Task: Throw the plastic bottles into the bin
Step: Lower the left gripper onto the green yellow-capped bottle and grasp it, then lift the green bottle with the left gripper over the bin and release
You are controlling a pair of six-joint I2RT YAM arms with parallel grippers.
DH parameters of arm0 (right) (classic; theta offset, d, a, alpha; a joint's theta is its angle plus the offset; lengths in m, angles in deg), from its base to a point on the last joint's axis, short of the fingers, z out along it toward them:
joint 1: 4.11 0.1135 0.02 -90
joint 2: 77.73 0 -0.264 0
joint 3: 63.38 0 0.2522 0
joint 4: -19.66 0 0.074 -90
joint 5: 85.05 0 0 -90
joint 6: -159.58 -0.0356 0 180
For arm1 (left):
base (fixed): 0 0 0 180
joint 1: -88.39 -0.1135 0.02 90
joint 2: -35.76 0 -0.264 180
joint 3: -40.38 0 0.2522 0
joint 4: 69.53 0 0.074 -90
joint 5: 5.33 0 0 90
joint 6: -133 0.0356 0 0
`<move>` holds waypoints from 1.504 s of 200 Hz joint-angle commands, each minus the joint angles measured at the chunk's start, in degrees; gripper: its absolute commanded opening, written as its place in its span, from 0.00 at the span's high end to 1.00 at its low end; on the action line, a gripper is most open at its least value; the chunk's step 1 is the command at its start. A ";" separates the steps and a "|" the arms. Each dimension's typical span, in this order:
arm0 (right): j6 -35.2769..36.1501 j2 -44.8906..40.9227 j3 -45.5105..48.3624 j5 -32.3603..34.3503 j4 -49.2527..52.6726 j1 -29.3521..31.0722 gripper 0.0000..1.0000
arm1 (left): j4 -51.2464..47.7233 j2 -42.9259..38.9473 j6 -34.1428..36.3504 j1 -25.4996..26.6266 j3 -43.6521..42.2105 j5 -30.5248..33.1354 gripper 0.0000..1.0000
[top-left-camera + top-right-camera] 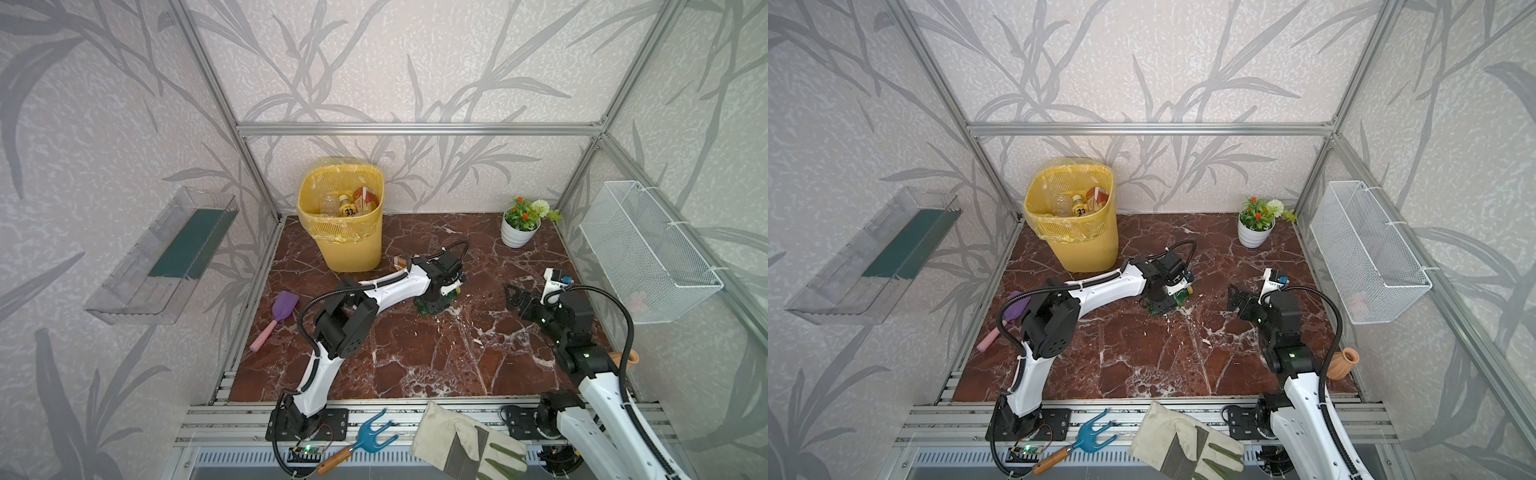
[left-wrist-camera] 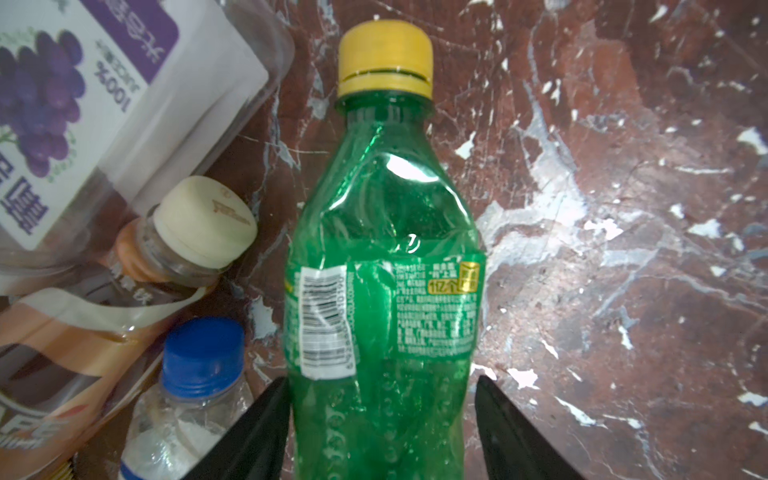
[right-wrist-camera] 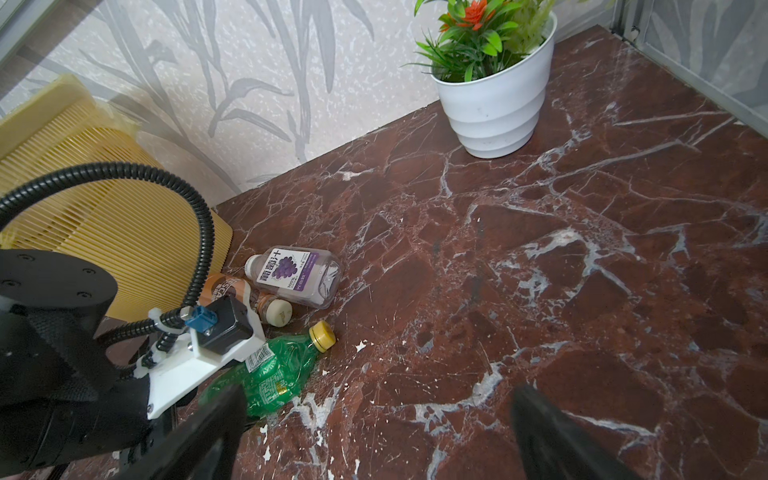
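The left pincer (image 2: 380, 386) comes down on the green bottle (image 2: 382, 249) with one black finger on each side of the lower body, because there the crushed plastic is narrow enough to take. The fingers stand at the sides of the bottle, but I cannot tell if they press it already. The bottle lies flat on the counter (image 1: 415, 353), near the middle, a little right of the bin (image 1: 353, 245) and nearer than it, with the yellow cap to the right. It is the outermost one of a small heap, so it can be lifted without disturbing the others: the grape-label bottle (image 3: 293, 274), the brown-label bottle (image 3: 232, 291) and the blue-capped bottle (image 2: 199, 357) lie just beside it, on the far side, toward the bin.

The right pincer (image 3: 378, 392) is wide and holds nothing; it is held up at the right, well apart from the heap.

The bin stands at the far left corner and has several bottles (image 1: 345, 203) inside.

The counter is dark red marble with white veins. Around it are walls with grey leaf pattern and a metal frame, a plant pot (image 1: 517, 235) at the far right and a purple spatula (image 1: 282, 307) at the left
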 commanded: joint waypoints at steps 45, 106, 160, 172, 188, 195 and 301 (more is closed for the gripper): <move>0.14 -1.50 0.42 -0.66 0.76 -0.69 0.01 | -0.13 2.65 1.15 0.24 0.28 0.51 0.24; 0.21 -2.97 0.76 -0.73 1.91 -1.03 0.01 | 1.54 2.32 0.35 0.19 -0.91 0.11 0.35; -0.12 -3.72 1.04 -0.99 2.10 -1.22 0.01 | 7.23 -3.99 -3.57 0.15 -4.31 -3.68 0.42; 0.12 -4.13 0.94 -0.92 2.44 -1.32 0.01 | 8.35 -5.38 -4.29 0.16 -5.10 -4.04 0.42; 0.23 -4.49 0.95 -0.82 2.76 -1.36 0.01 | 9.78 -7.46 -5.26 0.24 -6.41 -4.42 0.42; 0.11 -4.56 1.10 -0.82 2.66 -1.38 0.01 | 10.45 -8.39 -5.61 0.24 -6.88 -4.54 0.42; 0.14 -1.29 0.78 -5.95 -1.17 -1.39 0.00 | 17.92 -24.72 -11.49 1.18 -13.40 -4.17 0.42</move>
